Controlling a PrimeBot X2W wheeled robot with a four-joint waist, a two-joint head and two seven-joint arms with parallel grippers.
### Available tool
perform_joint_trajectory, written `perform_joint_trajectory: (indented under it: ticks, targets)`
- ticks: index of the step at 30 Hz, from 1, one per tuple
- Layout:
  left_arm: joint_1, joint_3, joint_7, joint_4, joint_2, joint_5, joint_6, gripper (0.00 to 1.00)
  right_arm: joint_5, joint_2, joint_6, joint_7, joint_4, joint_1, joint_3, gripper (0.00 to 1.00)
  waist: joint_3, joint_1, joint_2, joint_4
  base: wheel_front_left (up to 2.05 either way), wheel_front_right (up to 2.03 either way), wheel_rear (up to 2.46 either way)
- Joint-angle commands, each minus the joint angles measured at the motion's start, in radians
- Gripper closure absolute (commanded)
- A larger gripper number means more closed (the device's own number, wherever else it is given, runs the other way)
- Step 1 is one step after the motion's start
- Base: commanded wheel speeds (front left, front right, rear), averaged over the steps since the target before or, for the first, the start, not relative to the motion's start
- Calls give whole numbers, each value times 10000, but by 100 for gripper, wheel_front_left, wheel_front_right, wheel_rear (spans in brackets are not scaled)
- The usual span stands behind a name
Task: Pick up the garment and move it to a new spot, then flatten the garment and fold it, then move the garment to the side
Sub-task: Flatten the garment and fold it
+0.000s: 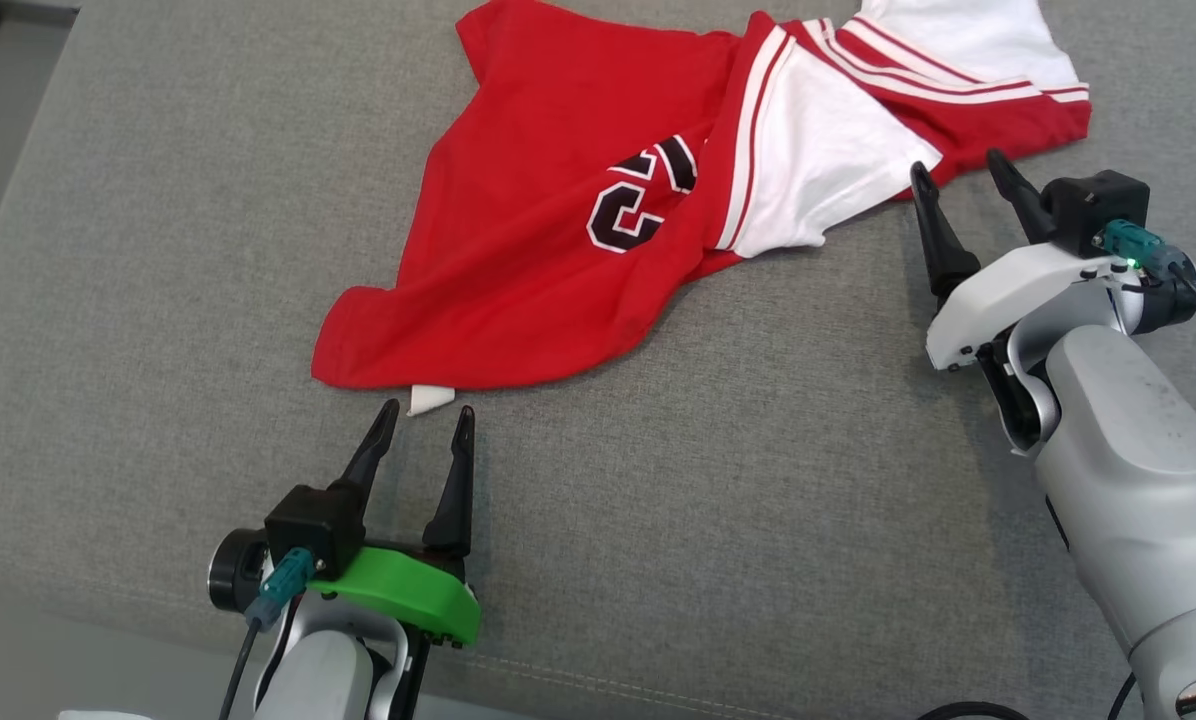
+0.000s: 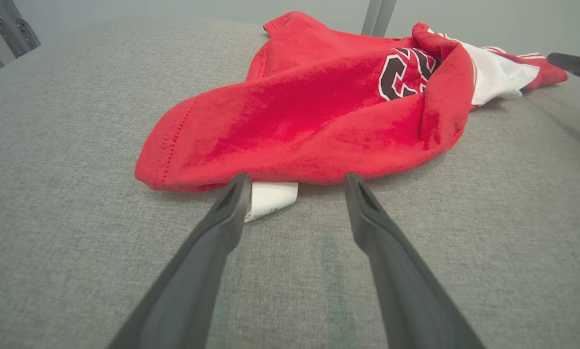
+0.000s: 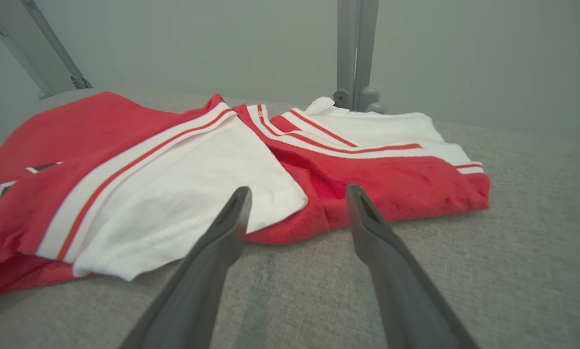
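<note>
Grey cushion (image 1: 158,300), head view: jersey (image 1: 558,250) crumpled at upper centre; our left gripper (image 1: 428,408) and right gripper (image 1: 958,162) both spread, empty.
Left wrist: red hem (image 2: 280,167) just past our fingertips; soft, light, we'd pinch there.
Right wrist: white sleeve corner (image 3: 270,194) by our tips, limp, a likely second hold.
</note>
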Motion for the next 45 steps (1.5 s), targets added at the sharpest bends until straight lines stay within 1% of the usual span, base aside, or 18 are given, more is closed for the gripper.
perform_joint_trajectory:
  ticks: [1, 6, 7, 8, 9, 11, 16, 20, 22, 28, 36, 40, 42, 45]
  targets:
    - [-237, -47, 2, -76, 18, -100, 61, 0, -76, -91, -5, -29, 128, -209, -43, 0, 495, 0, 0, 346, 0, 0, 0]
    - [-412, -267, 2, -98, 21, -15, 16, 0, -221, -116, -7, -29, 211, -399, -89, 0, 777, 0, 0, 523, 0, 0, 0]
    - [-454, -301, 2, -129, 20, -27, 40, 0, -233, -120, -7, -29, 179, -386, -107, 2, 804, 0, 0, 540, 0, 0, 0]
    - [-493, -328, 2, -155, 18, -45, 72, 0, -248, -120, -7, -28, 145, -364, -119, 15, 827, 0, 0, 551, 0, 0, 0]
    - [-519, -342, 2, -185, 18, -55, 90, 0, -256, -112, -7, -28, 124, -333, -119, 19, 845, 0, 0, 554, 0, 0, 0]
    - [-522, -356, 2, -210, 18, -51, 110, 0, -252, -97, -5, -28, 111, -302, -116, 20, 858, 0, 0, 550, 0, 0, 0]
    - [-564, -353, 2, -315, 18, -13, 138, 0, -306, -40, -5, -26, -96, -211, -67, 10, 922, 0, 0, 455, 0, 0, 0]
    - [-581, -384, 2, -343, 18, -34, 115, 0, -345, -3, -5, -26, -377, -61, 16, 8, 963, 0, 0, 359, 0, 0, 0]
    - [-587, -384, 2, -332, 18, -43, 111, 0, -348, 15, -5, -26, -476, 2, 84, 8, 966, 0, 0, 324, 0, 0, 0]
    - [-619, -403, 2, -283, 18, 1, 88, 0, -201, 31, -5, -26, -485, 160, 226, 15, 927, 0, 0, 302, 0, 0, 0]
    - [-564, -329, 2, -313, 18, 11, 78, 0, -161, 81, -5, -27, -756, 330, 276, 10, 854, 0, 0, 322, 0, 0, 0]
    - [-496, -315, 2, -307, 18, -5, 59, 0, -95, 104, -5, -27, -761, 412, 293, 12, 826, 0, 0, 305, 0, 0, 0]
    - [-501, -331, 2, -311, 18, -10, 45, 0, -57, 112, -5, -27, -763, 404, 332, 10, 819, 0, 0, 303, 0, 0, 0]
    - [-542, -356, 2, -340, 18, -21, 47, 0, -1, 161, -5, -27, -885, 376, 364, 11, 811, 0, 0, 305, 0, 0, 0]
